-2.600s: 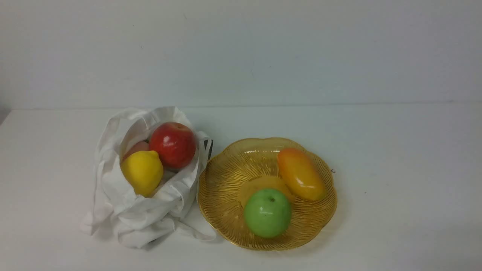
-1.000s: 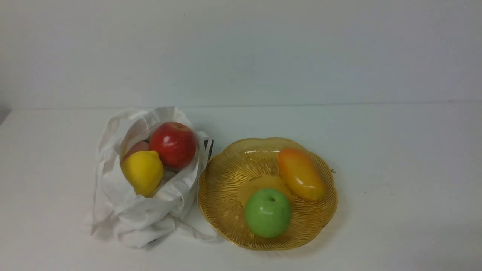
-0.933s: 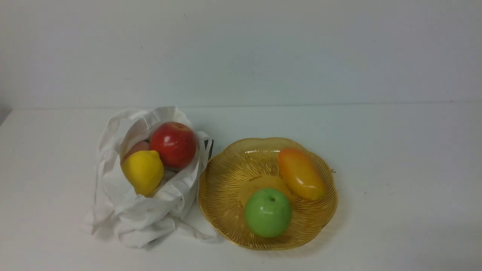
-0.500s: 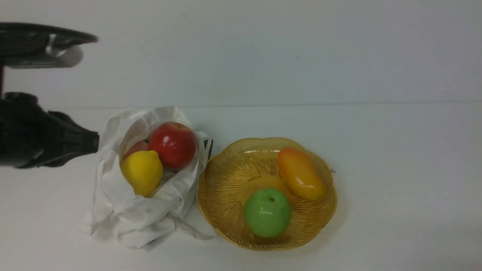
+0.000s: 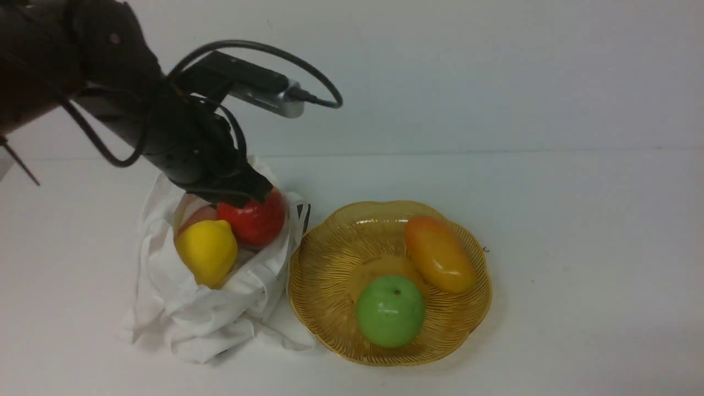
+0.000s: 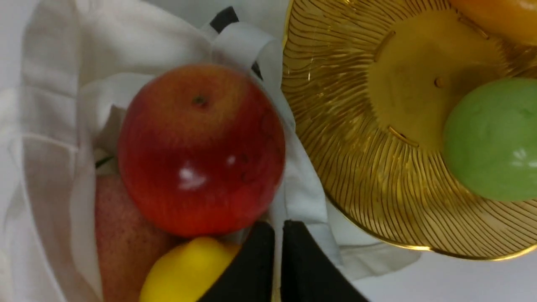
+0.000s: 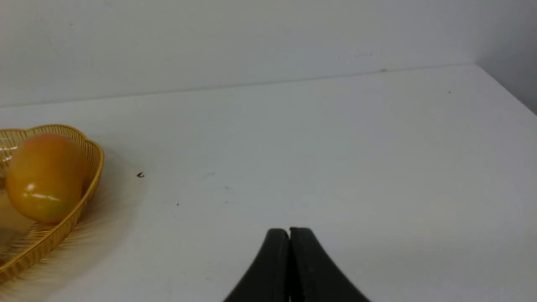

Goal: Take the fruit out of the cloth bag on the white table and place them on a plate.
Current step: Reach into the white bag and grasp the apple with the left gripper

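Observation:
The cloth bag (image 5: 203, 313) lies open on the white table (image 5: 577, 247), left of the amber plate (image 5: 330, 258). Inside it are a red apple (image 5: 258, 223), a yellow lemon (image 5: 206, 250) and a pinkish peach (image 5: 197, 215), the peach mostly hidden. My left gripper (image 5: 250, 192) hangs just over the red apple, covering its top. In the left wrist view its two black fingers (image 6: 262, 251) stand almost together and hold nothing, near the red apple (image 6: 197, 147) and the lemon (image 6: 188, 268). My right gripper (image 7: 289, 230) is shut and empty over bare table, right of the plate (image 7: 92, 167).
On the plate lie a green apple (image 5: 390, 311) and an orange mango-like fruit (image 5: 439, 253). A white wall stands behind the table. The left arm and its cable reach in from the upper left, above the bag.
The left arm has swung in from the left edge and now hangs over the bag, above the red apple. The fruit, the bag and the plate have not moved.

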{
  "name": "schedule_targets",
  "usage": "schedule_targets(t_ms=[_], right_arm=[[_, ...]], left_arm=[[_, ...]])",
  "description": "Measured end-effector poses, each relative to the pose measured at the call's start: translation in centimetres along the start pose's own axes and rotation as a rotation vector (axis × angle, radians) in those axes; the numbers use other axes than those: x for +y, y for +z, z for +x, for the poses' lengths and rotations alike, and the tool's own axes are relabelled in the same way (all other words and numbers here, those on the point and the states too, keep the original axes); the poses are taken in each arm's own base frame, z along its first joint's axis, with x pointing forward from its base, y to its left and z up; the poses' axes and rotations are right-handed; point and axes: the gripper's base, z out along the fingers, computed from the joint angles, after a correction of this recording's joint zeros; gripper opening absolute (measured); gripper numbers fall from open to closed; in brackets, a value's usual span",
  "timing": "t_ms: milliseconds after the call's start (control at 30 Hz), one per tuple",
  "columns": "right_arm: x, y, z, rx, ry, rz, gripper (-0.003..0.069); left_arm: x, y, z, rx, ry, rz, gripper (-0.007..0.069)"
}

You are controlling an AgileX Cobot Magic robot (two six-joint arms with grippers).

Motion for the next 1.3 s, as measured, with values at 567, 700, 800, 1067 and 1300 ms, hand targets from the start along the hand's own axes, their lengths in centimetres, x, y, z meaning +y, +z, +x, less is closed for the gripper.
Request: schedule_targets(t_ms=[567, 700, 800, 1067, 1300], right_arm=[[0.0, 0.0, 0.0, 0.000, 0.000, 0.000, -0.0013], [0.0, 0.0, 0.0, 0.000, 0.000, 0.000, -0.0013], [0.0, 0.0, 0.0, 0.000, 0.000, 0.000, -0.0013], [0.0, 0.0, 0.0, 0.000, 0.000, 0.000, -0.0013], [0.0, 0.0, 0.0, 0.000, 0.000, 0.000, -0.0013]], left_arm=[[1.3, 4.1, -1.4, -0.048, -0.004, -0.117, 0.0682], [1.3, 5.0, -1.3, -0.031, -0.021, -0.108, 0.0682], [1.4, 5.8, -1.2, -0.015, -0.036, -0.103, 0.0683], [1.4, 6.7, -1.1, 0.010, -0.124, -0.096, 0.0594], [1.3, 6.3, -0.7, 0.046, -0.157, -0.092, 0.0587]])
